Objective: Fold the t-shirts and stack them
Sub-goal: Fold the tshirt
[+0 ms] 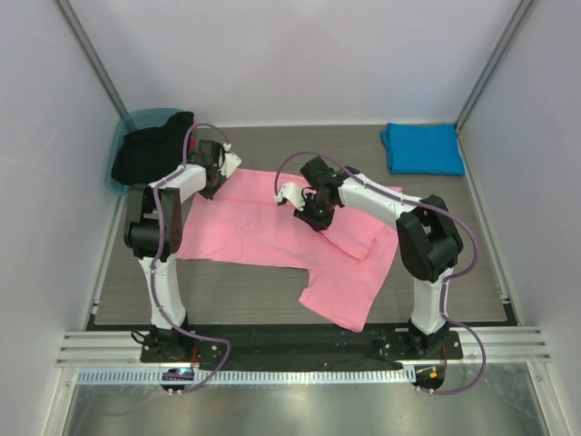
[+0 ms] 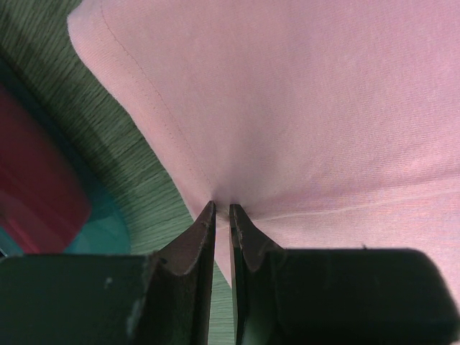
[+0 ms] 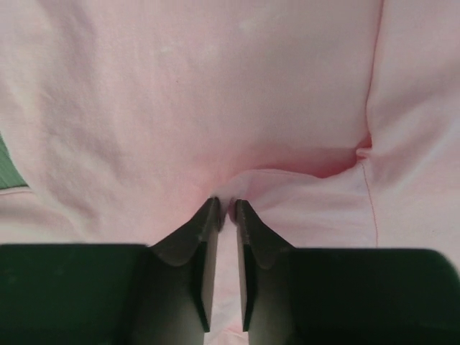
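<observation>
T-shirts, two in all, lie on one grey table [image 1: 227, 292]. The pink t-shirt [image 1: 263, 232], by far the larger spread, lies open and partly doubled over across the middle of the table, one flap reaching toward the table's near edge. Two arms rise from that near edge, the left arm [image 1: 159, 227] and the right arm [image 1: 427, 241], both bent down over the pink cloth. One teal tub [image 1: 136, 123] sits at the table's far left corner with a black garment [image 1: 154, 150] and a red one heaped in it. The blue t-shirt [image 1: 422, 148] rests folded in the table's far right corner, well apart from both arms. The left gripper [image 2: 221, 208], toward the far left of the table, has its jaws nearly together, pinching the pink t-shirt just inside its stitched edge. The right gripper [image 3: 226, 205], over the table's middle, is likewise clenched on a raised pinch of the pink cloth.
</observation>
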You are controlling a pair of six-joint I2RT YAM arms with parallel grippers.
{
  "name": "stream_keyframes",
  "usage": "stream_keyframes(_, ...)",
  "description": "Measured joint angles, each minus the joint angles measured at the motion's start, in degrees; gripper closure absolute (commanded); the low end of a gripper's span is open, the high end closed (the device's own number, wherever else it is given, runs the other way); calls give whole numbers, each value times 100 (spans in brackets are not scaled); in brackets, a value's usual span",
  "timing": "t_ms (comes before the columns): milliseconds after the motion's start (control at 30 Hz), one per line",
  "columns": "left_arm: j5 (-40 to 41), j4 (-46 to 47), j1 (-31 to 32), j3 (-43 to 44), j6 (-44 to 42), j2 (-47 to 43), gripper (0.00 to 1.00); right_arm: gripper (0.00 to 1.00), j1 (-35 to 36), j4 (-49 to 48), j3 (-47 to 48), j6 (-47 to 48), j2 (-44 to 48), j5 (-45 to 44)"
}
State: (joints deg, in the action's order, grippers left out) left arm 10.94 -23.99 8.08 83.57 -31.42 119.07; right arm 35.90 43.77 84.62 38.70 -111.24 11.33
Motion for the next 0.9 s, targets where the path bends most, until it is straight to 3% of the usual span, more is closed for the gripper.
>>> stream_keyframes(67,0,0,0,0,0,0,86,66,-7,-4,0,-44,66,118)
stream_keyframes(433,2,0,0,0,0,0,86,62,-595,-94,651,-1163,83,1078)
stream_keyframes(900,-52,-90,0,74,133,0,86,63,-3289,-776,1060,-1965,-490,-256)
